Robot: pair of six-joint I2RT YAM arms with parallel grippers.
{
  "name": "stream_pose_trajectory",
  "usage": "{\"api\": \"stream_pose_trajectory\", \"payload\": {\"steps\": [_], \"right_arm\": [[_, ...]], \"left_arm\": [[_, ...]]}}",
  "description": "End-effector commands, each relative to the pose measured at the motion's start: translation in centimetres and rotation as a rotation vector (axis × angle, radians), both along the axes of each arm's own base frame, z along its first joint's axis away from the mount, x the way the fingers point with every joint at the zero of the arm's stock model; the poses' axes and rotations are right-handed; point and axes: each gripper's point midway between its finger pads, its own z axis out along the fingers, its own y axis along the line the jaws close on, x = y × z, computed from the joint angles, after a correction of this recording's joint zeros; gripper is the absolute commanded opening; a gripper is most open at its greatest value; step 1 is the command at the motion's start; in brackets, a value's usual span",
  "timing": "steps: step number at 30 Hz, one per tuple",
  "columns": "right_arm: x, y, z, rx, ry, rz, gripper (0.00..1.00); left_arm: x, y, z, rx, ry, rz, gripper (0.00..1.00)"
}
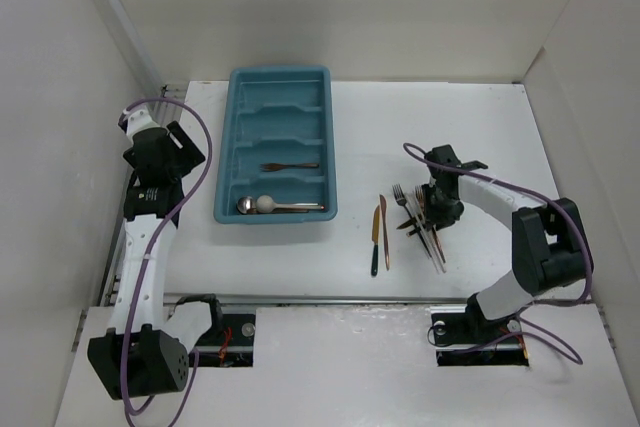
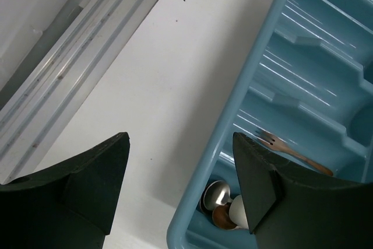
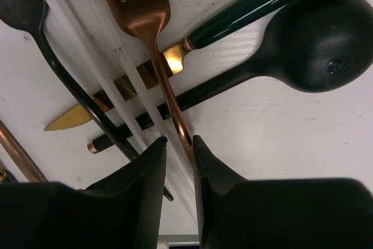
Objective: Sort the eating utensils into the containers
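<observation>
Right of the tray (image 1: 225, 147), our right gripper (image 3: 179, 141) is part open at the copper fork's slim handle; our left gripper (image 2: 180, 138) gapes wide. We judge the fork stiff, light and slippery.

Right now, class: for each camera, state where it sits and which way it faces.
Top external: above and behind the robot, looking down on tray and loose utensils; left arm and right arm show.
Left wrist: on the left arm, facing down at the tray's near corner; its open fingers show.
Right wrist: low over the loose utensils, facing down; its part-open fingers are at a copper fork.
Shared: top and left wrist both show the tray.
</observation>
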Motion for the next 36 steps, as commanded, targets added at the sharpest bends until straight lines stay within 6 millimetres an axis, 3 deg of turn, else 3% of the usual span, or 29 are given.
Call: {"api": "stream_pose_trajectory", "payload": {"steps": [1, 4, 9, 15, 18, 21, 25, 36], "right_arm": [[1.0, -0.4, -0.4, -0.011, -0.03, -0.038, 0.3], [0.5, -1.1, -1.2, -0.033, -0.001, -0.05, 0.28], [0.6, -2.1, -0.7, -0.041, -0.011, -0.075, 0.28], [1.7, -1.8, 3.5, -0.02, -0.088, -0.002, 0.37], [1.8, -2.9, 4.2, -0.04, -0.101, -0.035, 0.37], [1.5, -3.5, 2.6, -0.05, -0.05, -0.054, 0.35], [1.1, -2.7, 0.6, -0.009, -0.002, -0.041, 0.32], [1.0, -2.2, -0.3, 0.02, 0.01, -0.035, 0.32]], "left_arm": [[-0.3, 0.4, 1.4, 0.0, -0.054, 0.024, 0.69], [-0.3, 0.4, 1.4, 0.0, -0.054, 0.024, 0.69], [-0.3, 0.4, 1.4, 0.0, -0.054, 0.024, 0.69], [-0.1, 0.4, 1.1, -0.001, -0.045, 0.024, 0.69], [0.0, 0.4, 1.3, 0.0, -0.054, 0.024, 0.69], [0.0, 0.4, 1.3, 0.0, -0.054, 0.024, 0.69], [0.0, 0.4, 1.3, 0.008, -0.051, 0.02, 0.69], [-0.2, 1.2, 1.3, 0.012, -0.051, 0.046, 0.69]]}}
